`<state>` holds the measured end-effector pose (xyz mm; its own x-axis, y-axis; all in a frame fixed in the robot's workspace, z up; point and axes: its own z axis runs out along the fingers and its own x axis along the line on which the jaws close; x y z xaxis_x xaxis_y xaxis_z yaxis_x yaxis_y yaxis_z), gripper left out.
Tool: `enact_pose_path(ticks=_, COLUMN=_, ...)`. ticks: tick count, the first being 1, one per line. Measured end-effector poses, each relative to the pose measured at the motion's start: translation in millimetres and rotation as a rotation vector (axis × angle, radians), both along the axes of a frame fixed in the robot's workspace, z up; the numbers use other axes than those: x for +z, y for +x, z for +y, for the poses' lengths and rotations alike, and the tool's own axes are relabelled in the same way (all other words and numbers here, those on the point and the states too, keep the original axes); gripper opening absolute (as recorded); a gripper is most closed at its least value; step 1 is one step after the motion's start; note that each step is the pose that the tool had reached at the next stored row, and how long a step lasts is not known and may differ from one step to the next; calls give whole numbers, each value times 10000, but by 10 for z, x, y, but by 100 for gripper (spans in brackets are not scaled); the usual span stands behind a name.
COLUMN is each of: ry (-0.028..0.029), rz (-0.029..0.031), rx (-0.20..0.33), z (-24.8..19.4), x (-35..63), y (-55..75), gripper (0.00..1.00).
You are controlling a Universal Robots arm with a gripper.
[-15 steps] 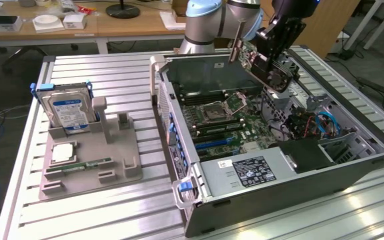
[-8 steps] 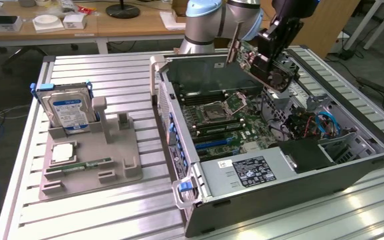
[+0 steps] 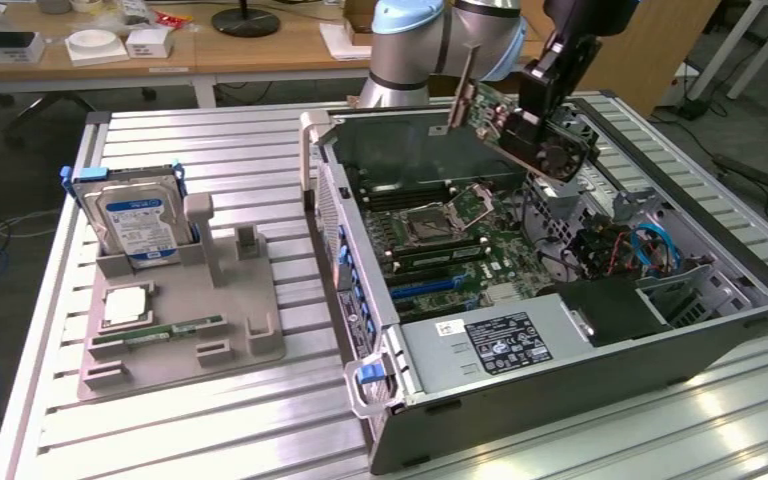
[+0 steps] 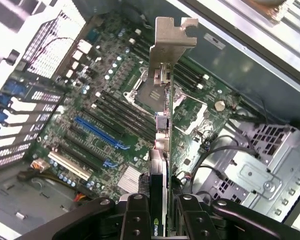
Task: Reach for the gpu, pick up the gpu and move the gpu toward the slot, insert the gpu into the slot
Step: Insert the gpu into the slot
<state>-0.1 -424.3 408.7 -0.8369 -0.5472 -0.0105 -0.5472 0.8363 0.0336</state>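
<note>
Pincer [image 4: 162, 212], partly closed, clamped the gpu [image 4: 161, 150] by what looked like its cooler end above the open case [image 3: 704, 340]; stiff, light, fragile, best held by its edges.

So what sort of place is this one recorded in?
Probably a robotics lab or workshop: an opened computer case sits on a slatted aluminium table, a grey fixture holds a hard drive, with wooden desks behind.

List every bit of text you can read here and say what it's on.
"NVIDI", cut off by the picture's edge: on the gpu held in the gripper.
Blue label on the hard drive: too small to read.
Label on the power supply: too small to read.
</note>
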Motion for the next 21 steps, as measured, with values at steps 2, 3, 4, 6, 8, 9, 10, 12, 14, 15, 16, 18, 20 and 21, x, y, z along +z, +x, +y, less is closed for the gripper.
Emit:
enact_pose_path(ticks=2, ry=0, rz=0, rx=268, z=0, x=0, y=0, gripper=26)
enact_pose_path(ticks=3, ry=0, rz=0, rx=406, z=0, x=0, y=0, gripper=26)
enact_pose_path(ticks=4, ry=0, rz=0, rx=537, z=0, x=0, y=0, gripper=26)
enact_pose_path(ticks=6, ry=0, rz=0, rx=813, z=0, x=0, y=0, gripper=26)
enact_pose_path(ticks=8, ry=-1, rz=0, rx=1075, z=0, x=0, y=0, gripper=26)
enact_pose_path(ticks=9, ry=0, rz=0, rx=1205, z=0, x=0, y=0, gripper=26)
enact_pose_path(ticks=10, ry=0, rz=0, rx=1336, z=0, x=0, y=0, gripper=26)
enact_pose_path(ticks=12, ry=-1, rz=0, rx=1597, z=0, x=0, y=0, gripper=26)
enact_pose_path(ticks=14, ry=0, rz=0, rx=1871, z=0, x=0, y=0, gripper=26)
enact_pose_path(ticks=15, ry=0, rz=0, rx=2001, z=0, x=0, y=0, gripper=26)
enact_pose_path(ticks=16, ry=0, rz=0, rx=2133, z=0, x=0, y=0, gripper=26)
enact_pose_path(ticks=18, ry=0, rz=0, rx=2396, z=0, x=0, y=0, gripper=26)
enact_pose_path(ticks=20, ry=0, rz=0, rx=2668, z=0, x=0, y=0, gripper=26)
enact_pose_path(ticks=21, ry=-1, rz=0, rx=2802, z=0, x=0, y=0, gripper=26)
